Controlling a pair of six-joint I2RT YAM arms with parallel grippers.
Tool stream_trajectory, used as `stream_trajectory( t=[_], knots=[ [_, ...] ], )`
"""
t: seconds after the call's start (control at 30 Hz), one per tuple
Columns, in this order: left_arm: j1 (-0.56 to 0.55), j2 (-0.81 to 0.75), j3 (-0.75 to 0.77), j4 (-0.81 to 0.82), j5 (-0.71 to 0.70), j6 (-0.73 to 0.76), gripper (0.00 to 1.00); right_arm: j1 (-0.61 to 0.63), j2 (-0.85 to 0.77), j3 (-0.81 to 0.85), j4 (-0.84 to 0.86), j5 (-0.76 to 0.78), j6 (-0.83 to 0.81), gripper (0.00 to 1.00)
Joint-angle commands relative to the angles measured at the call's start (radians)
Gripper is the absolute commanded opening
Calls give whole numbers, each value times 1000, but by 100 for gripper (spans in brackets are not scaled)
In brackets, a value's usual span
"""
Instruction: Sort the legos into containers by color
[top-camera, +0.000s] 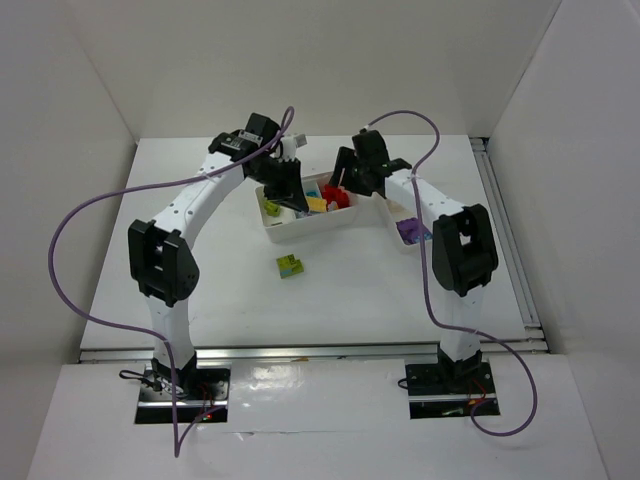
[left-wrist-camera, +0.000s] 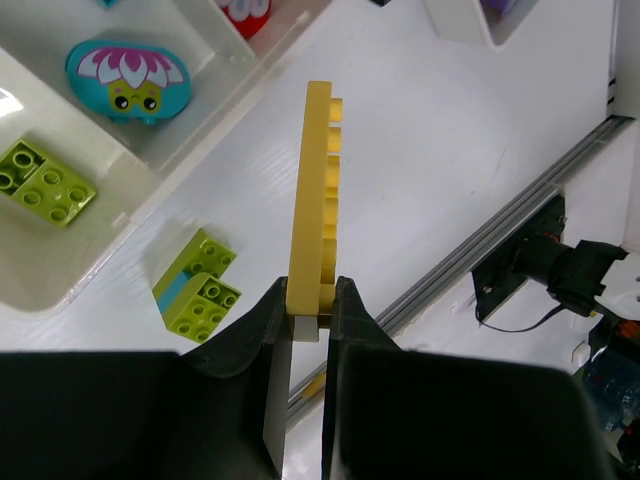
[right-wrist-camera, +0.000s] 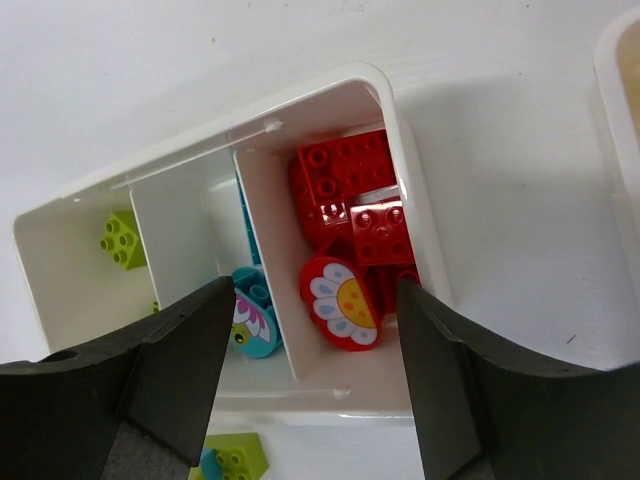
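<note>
While the left gripper (left-wrist-camera: 308, 305) is clamped on one end of a long yellow brick (left-wrist-camera: 318, 180), the brick stands on edge with its studs turned to one side; from the left wrist view it lies over bare table (left-wrist-camera: 450, 150), just beside the wider tray (right-wrist-camera: 300, 105). How high it hangs cannot be told.

The right gripper (right-wrist-camera: 310, 345) hangs over the red end of that tray with its jaws spread wide and nothing between them.

The wider tray is split into three compartments; one end holds a lime brick (left-wrist-camera: 45, 180), the middle holds a teal oval piece (left-wrist-camera: 128, 75) printed with a flower and a face, and the other end holds several red bricks (right-wrist-camera: 350, 190) with a red oval piece (right-wrist-camera: 340, 302) bearing a white and yellow flower leaning against them.

A lime-and-teal brick (top-camera: 291, 265), two lime pieces with a teal layer between them, lies on the table in front of the wider tray, apart from it and nearer the arm bases.

The narrower tray (top-camera: 392, 225) sits just to the right of the wider one, partly under the right arm; a purple brick (top-camera: 410, 232) shows in it, and whether it holds anything more is hidden by the arm.

In the top view both grippers stand close together over the wider tray, the left toward its lime end and the right toward its red end.
</note>
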Motion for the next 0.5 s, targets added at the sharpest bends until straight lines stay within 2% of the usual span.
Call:
stream_trajectory(
  t=[0.0, 0.1, 0.17, 0.27, 0.3, 0.4, 0.47],
  knots=[
    [7, -40, 68, -5, 48, -24, 0, 4, -92, 44, -3, 40, -12, 73],
    [7, -29, 91, -5, 72, -34, 0, -14, -178, 0, -12, 60, -21, 57],
    [7, -29, 82, 29, 114, -44, 0, -51, -278, -61, 31, -20, -41, 51],
    [7, -29, 73, 75, 183, -44, 0, -151, -359, -169, 68, -257, -41, 57],
    [7, -29, 58, 92, 195, -44, 0, -198, -382, -181, 43, -379, -21, 65],
    [7, -61, -5, 193, 204, -25, 0, -238, -391, -181, -65, -497, 57, 71],
    [-28, -95, -80, 303, 145, 11, 0, -252, -400, -198, -80, -549, 164, 72]
  ],
)
